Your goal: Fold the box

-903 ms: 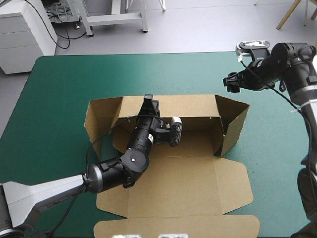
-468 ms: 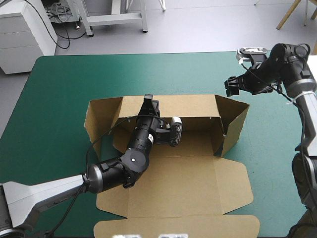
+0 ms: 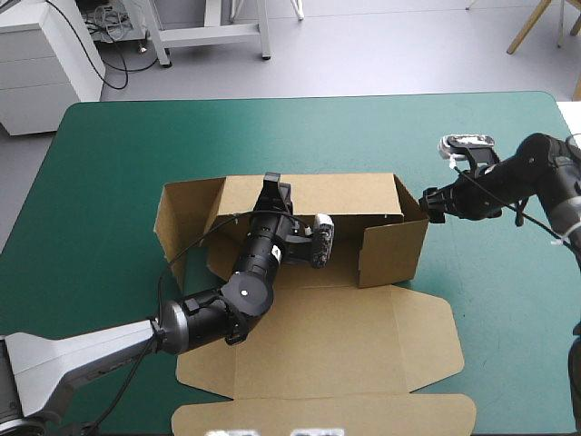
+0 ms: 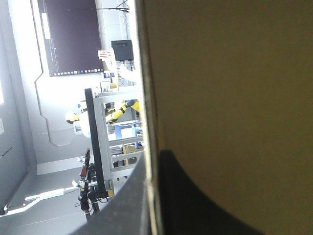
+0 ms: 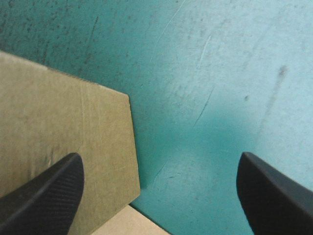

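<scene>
High view: the box (image 3: pixel 345 318) lies at the middle of the table (image 3: pixel 109 163), most of its sheet flat toward 6 o'clock. Its rear wall (image 3: pixel 336 193) stands at 12 o'clock, and the side wall (image 3: pixel 392 247) at 3 o'clock is raised and swung inward. My left gripper (image 3: pixel 272 188) pinches the rear wall's top edge, fingers all but closed with the board between them. My right gripper (image 3: pixel 432 205) sits just outside the box's 2 o'clock corner, fingers spread wide and gripping nothing. In its wrist view one black finger hangs over brown board and the other over bare teal-green cover, and I cannot tell whether it touches the wall. The danger I see is that nothing pins the side wall, so it may spring back outward once my right hand leaves. A harder push toward 9 o'clock could instead slide the whole sheet, twist it against my left pinch and crease the rear wall.
</scene>
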`<state>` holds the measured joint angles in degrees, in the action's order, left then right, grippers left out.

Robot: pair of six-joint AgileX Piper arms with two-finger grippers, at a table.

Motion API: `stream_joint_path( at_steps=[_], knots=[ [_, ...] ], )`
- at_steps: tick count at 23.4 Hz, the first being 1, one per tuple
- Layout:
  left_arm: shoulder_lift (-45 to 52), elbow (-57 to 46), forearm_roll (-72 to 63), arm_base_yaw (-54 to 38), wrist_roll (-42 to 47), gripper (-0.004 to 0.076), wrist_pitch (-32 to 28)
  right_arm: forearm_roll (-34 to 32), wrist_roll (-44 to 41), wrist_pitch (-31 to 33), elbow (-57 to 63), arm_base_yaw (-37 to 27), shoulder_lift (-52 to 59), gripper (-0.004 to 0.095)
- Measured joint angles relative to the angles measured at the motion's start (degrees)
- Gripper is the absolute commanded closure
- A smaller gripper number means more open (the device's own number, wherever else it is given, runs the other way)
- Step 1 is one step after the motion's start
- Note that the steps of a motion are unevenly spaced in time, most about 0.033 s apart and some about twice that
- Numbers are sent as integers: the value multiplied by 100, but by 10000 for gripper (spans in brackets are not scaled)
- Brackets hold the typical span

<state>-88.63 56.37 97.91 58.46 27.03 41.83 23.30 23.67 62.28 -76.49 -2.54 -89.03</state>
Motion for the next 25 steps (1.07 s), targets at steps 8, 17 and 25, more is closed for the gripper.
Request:
stream_joint_path(
  at_steps=[8,17,25],
  knots=[
    [0,-3,0,0,-21,734,0,582,722,-549,1101,-86,760,125],
    [0,-6,0,0,-36,734,4,1890,2494,-1273,2502,-86,1417,125],
    [0,-17,-72,-34,-57,734,264,2124,2964,-2073,2850,1017,1508,125]
  ],
)
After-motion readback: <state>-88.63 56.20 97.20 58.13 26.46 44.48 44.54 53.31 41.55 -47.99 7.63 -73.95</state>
